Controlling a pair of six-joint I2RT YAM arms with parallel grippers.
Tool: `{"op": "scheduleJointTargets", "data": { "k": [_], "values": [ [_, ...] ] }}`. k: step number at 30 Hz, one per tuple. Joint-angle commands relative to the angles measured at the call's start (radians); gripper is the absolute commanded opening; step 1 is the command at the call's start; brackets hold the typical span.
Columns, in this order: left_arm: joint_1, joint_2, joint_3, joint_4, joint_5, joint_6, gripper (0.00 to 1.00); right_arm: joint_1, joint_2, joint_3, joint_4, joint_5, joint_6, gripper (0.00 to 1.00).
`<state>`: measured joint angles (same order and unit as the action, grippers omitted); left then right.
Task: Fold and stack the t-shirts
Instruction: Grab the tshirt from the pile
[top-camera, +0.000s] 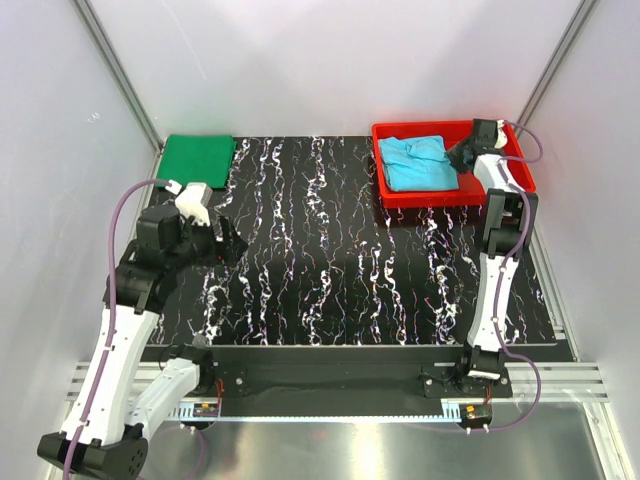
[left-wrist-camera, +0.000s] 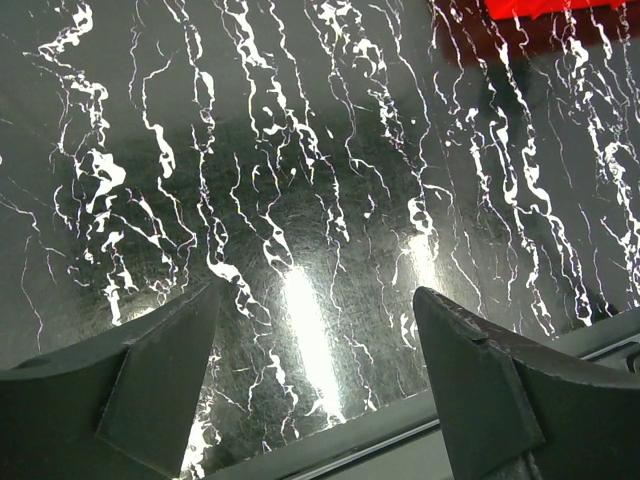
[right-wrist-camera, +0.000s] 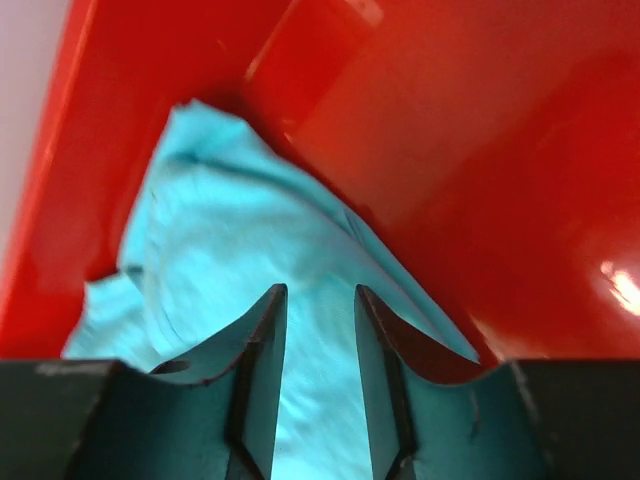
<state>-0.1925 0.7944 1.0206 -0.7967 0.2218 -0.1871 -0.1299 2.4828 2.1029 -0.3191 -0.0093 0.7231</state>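
Cyan shirt (top-camera: 415, 165) crumpled in tray (top-camera: 440, 198), right beneath right pincer (right-wrist-camera: 319, 292): jaws narrow over cloth, can't tell if gripping, probably to haul it out for folding. Green shirt (top-camera: 197, 158) folded beyond wide-open, empty left pincer (left-wrist-camera: 318, 300).

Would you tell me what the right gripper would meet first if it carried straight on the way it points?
The light blue t-shirt in the red tray, probably; the right gripper may be touching it.
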Motion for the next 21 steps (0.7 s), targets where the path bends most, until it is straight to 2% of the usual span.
{"op": "scheduleJointTargets", "data": {
  "k": [1, 5, 9, 12, 17, 19, 21],
  "values": [
    [-0.004, 0.012, -0.007, 0.016, -0.018, 0.014, 0.83, 0.025, 0.042, 0.092, 0.106, 0.034, 0.209, 0.42],
    [-0.004, 0.019, -0.007, 0.016, -0.021, 0.012, 0.83, 0.041, 0.077, 0.118, 0.106, 0.078, 0.278, 0.51],
    [-0.004, 0.02, -0.01, 0.01, -0.024, 0.014, 0.83, 0.042, 0.132, 0.187, 0.055, 0.089, 0.34, 0.51],
    [-0.004, 0.022, -0.013, 0.007, -0.025, 0.014, 0.83, 0.044, 0.174, 0.243, 0.011, 0.092, 0.369, 0.46],
    [-0.004, 0.023, -0.016, 0.013, -0.021, 0.011, 0.83, 0.047, 0.199, 0.292, 0.005, 0.091, 0.394, 0.26],
    [-0.004, 0.023, -0.016, 0.016, -0.016, 0.011, 0.83, 0.047, 0.206, 0.31, -0.003, 0.086, 0.389, 0.1],
    [-0.004, 0.02, -0.013, 0.014, -0.018, 0.011, 0.83, 0.047, 0.193, 0.315, -0.006, 0.083, 0.386, 0.01]
  ]
}}
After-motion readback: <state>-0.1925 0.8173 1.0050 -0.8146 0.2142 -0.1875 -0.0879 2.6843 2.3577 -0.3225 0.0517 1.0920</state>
